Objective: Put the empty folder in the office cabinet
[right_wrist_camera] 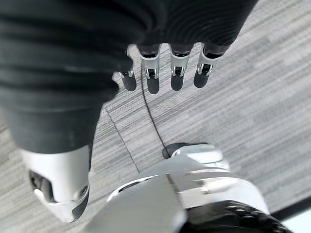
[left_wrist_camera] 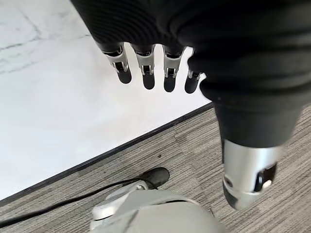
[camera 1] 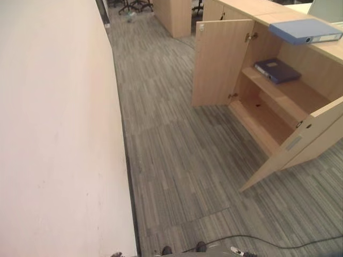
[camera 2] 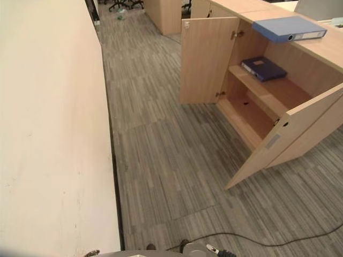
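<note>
Pale wall along floor's left edge; bare grey striped carpet mid-floor. Light wooden office cabinet, both doors open. Dark blue folder on upper shelf; light blue binder on top's front edge. Left robot hand, right robot hand: fingers straight, holding nothing.

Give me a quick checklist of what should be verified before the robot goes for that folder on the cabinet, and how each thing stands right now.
1. Cabinet doors open: ok, both swung wide.
2. Light blue folder lying flat on the cabinet top: ok.
3. Free shelf space: ok, a dark blue folder takes part of the upper shelf; the bottom looks bare.
4. Left hand free: ok, fingers relaxed, holding nothing.
5. Right hand free: ok, same.
6. Folder really empty: cannot tell.
</note>
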### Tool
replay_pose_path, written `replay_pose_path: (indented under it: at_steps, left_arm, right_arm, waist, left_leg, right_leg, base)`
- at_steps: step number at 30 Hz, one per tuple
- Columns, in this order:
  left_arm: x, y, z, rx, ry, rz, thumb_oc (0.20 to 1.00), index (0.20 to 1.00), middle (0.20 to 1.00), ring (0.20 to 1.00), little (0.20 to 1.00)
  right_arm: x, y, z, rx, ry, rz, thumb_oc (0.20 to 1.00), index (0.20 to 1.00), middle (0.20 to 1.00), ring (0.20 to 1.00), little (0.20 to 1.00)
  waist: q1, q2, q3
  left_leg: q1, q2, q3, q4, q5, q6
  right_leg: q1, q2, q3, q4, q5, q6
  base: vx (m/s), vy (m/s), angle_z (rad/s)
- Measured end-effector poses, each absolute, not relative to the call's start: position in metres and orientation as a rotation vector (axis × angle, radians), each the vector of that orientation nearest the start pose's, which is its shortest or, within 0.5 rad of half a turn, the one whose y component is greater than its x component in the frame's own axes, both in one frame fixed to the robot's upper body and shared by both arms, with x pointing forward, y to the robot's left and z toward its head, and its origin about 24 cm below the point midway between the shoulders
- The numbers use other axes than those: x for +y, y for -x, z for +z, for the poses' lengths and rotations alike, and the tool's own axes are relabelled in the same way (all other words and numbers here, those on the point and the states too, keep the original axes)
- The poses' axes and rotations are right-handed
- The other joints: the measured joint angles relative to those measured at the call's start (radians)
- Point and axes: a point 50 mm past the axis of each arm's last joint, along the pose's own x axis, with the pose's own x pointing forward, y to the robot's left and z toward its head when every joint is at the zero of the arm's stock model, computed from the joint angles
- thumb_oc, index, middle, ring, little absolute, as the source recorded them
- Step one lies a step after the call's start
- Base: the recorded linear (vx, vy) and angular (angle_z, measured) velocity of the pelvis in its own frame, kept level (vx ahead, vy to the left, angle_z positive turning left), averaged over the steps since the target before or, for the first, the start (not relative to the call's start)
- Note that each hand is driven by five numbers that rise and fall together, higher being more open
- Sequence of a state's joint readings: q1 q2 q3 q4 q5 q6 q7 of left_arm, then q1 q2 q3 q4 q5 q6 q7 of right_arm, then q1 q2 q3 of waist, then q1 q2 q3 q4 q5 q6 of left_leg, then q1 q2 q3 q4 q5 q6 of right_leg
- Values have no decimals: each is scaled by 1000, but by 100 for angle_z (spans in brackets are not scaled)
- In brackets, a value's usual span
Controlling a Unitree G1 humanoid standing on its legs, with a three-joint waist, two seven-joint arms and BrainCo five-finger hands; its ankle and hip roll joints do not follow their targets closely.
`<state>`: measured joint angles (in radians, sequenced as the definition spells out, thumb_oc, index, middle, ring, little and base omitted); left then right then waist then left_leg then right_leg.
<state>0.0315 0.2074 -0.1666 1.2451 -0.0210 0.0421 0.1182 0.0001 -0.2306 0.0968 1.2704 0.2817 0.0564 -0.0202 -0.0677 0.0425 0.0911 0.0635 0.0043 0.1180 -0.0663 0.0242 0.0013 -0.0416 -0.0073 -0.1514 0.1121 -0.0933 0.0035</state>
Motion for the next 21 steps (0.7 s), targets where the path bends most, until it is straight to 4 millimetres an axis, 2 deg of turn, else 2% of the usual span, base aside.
replay_pose_path:
  at_steps: [7,10,11,12,13,14,15,17,18,19,20,21]
  left_arm:
    - [225,-70,-167,1300,-346,95,1000,1000,1000,1000,1000]
    - [227,-73,-167,1291,-353,101,1000,1000,1000,1000,1000]
    - [230,-80,-165,1274,-365,114,1000,1000,1000,1000,1000]
    - [234,-86,-162,1256,-377,127,1000,1000,1000,1000,1000]
    - [236,-89,-162,1250,-382,134,1000,1000,1000,1000,1000]
    - [237,-94,-160,1234,-388,142,1000,1000,1000,1000,1000]
    - [237,-102,-158,1211,-387,149,1000,1000,1000,1000,1000]
    - [238,-97,-159,1223,-390,170,1000,1000,1000,1000,1000]
    - [240,-93,-160,1236,-389,180,1000,1000,1000,1000,1000]
    - [240,-93,-160,1239,-385,190,1000,1000,1000,1000,1000]
    - [240,-84,-162,1262,-375,200,1000,1000,1000,1000,1000]
    - [239,-80,-163,1272,-374,200,1000,1000,1000,1000,1000]
  right_arm:
    - [-237,-85,-163,1282,66,-229,1000,1000,1000,1000,1000]
    - [-236,-86,-163,1279,63,-227,1000,1000,1000,1000,1000]
    - [-234,-95,-162,1259,61,-221,1000,1000,1000,1000,1000]
    - [-231,-98,-162,1254,57,-216,1000,1000,1000,1000,1000]
    - [-230,-101,-161,1245,55,-214,1000,1000,1000,1000,1000]
    - [-230,-101,-161,1245,56,-217,1000,1000,1000,1000,1000]
    - [-231,-101,-161,1242,60,-224,1000,1000,1000,1000,1000]
    - [-234,-96,-162,1260,74,-244,1000,1000,1000,1000,1000]
    - [-234,-92,-163,1272,73,-249,1000,1000,1000,1000,1000]
    - [-235,-92,-163,1274,76,-251,1000,1000,1000,1000,1000]
    - [-236,-89,-163,1282,76,-253,1000,1000,1000,1000,1000]
    - [-236,-89,-163,1282,78,-254,1000,1000,1000,1000,1000]
  waist:
    - [5,1,-2]
    - [22,-5,3]
    - [25,-31,24]
    - [28,-55,40]
    - [33,-71,46]
    - [34,-90,52]
    - [39,-100,73]
    - [54,-103,84]
    - [52,-103,83]
    - [54,-98,83]
    - [53,-87,80]
    - [55,-79,78]
  left_leg:
    - [-5,8,-12,2,3,-5]
    - [-10,14,-14,16,4,-18]
    - [-56,11,-15,98,1,-38]
    - [-98,4,-13,164,3,-44]
    - [-133,2,-8,215,21,-75]
    - [-180,0,-9,286,23,-81]
    - [-209,7,7,358,24,-82]
    - [-252,40,44,446,29,-83]
    - [-259,61,67,441,27,-85]
    - [-257,88,71,358,28,-86]
    - [-240,105,63,217,36,-88]
    - [-233,110,60,138,48,-107]
  right_leg:
    - [7,8,-17,-11,-6,-10]
    - [13,13,-24,-18,-7,-11]
    - [0,10,-34,8,-15,-18]
    - [-9,-10,-39,17,-20,-27]
    - [-10,-7,-52,18,-19,-35]
    - [-20,-30,-62,19,-16,-42]
    - [3,-29,-70,-4,-8,-58]
    - [51,-21,-90,-38,5,-99]
    - [66,-20,-105,-58,4,-100]
    - [69,-19,-108,-72,4,-100]
    - [84,-8,-109,-107,29,-96]
    - [92,-5,-109,-124,35,-85]
  base:
    - [53,-70,7]
    - [-59,-104,8]
    - [-111,-195,18]
    - [-70,-137,29]
    - [-40,-136,31]
    - [10,-76,35]
    - [28,-89,24]
    - [85,-31,28]
    - [156,12,35]
    - [242,66,28]
    - [355,81,18]
    - [271,68,18]
